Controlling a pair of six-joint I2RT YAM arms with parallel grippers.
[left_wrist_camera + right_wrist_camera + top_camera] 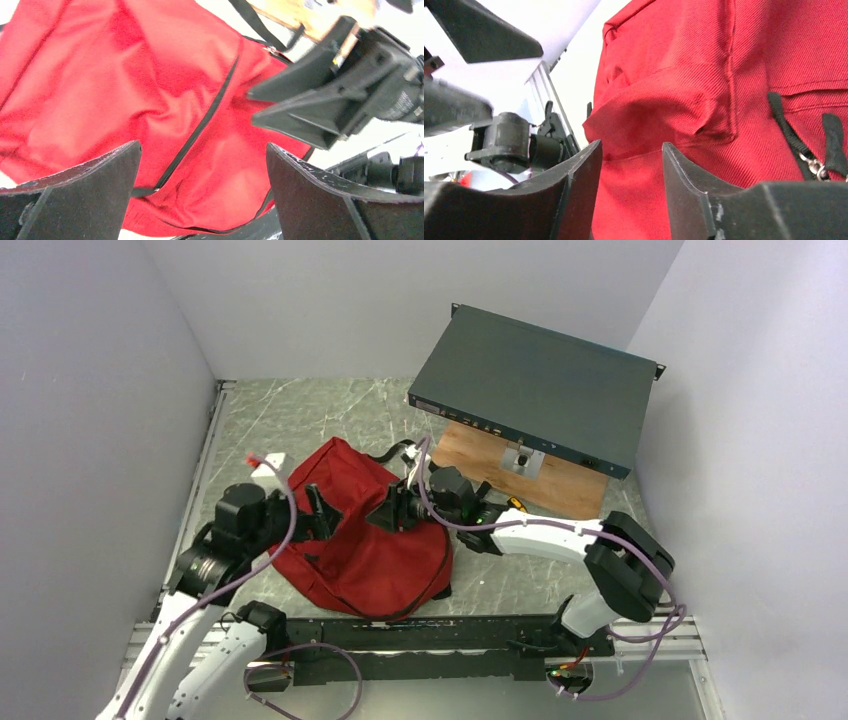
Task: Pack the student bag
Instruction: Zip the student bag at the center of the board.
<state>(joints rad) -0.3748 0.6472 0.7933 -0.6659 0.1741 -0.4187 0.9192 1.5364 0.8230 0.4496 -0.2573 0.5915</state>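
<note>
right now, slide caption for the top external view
Left pincer and right pincer, both open, over a dark red backpack near a teal box.

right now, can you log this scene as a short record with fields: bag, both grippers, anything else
bag: dark red backpack, lying slumped on the table
left gripper: open wide, facing the bag, empty
right gripper: open, close to the bag's fabric, empty
other: dark teal metal box above a wooden board, behind the bag
</note>
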